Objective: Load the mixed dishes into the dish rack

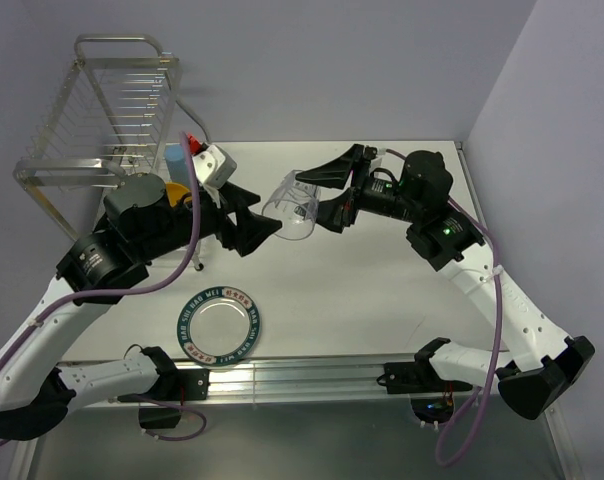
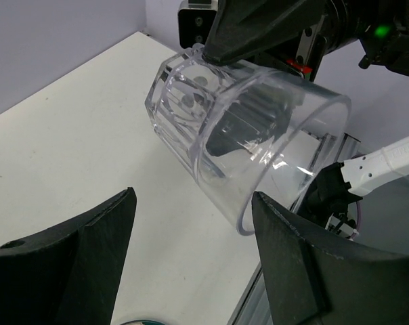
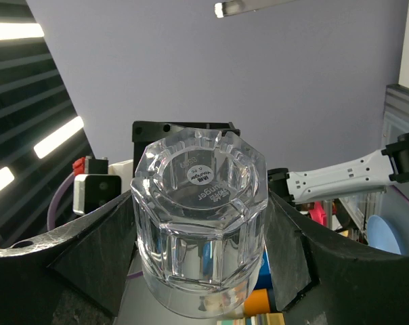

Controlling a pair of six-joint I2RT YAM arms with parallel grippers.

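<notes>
My right gripper (image 1: 317,197) is shut on the small clear glass (image 1: 292,205) and holds it on its side in mid-air, open mouth toward the left arm. In the right wrist view the glass (image 3: 201,203) sits base-up between the fingers (image 3: 99,257). My left gripper (image 1: 267,213) is open and empty, right in front of the glass's mouth. In the left wrist view the glass (image 2: 245,135) has its rim close to the right finger (image 2: 306,264). The silver plate with the green lettered rim (image 1: 219,325) lies flat near the front. The orange-yellow bowl (image 1: 185,192) and light blue cup (image 1: 172,157) sit behind the left arm. The mug is hidden.
The chrome wire dish rack (image 1: 107,110) stands at the back left, beyond the left arm. A white and red part of the left arm shows beside the cup. A metal rail (image 1: 282,378) runs along the table's near edge.
</notes>
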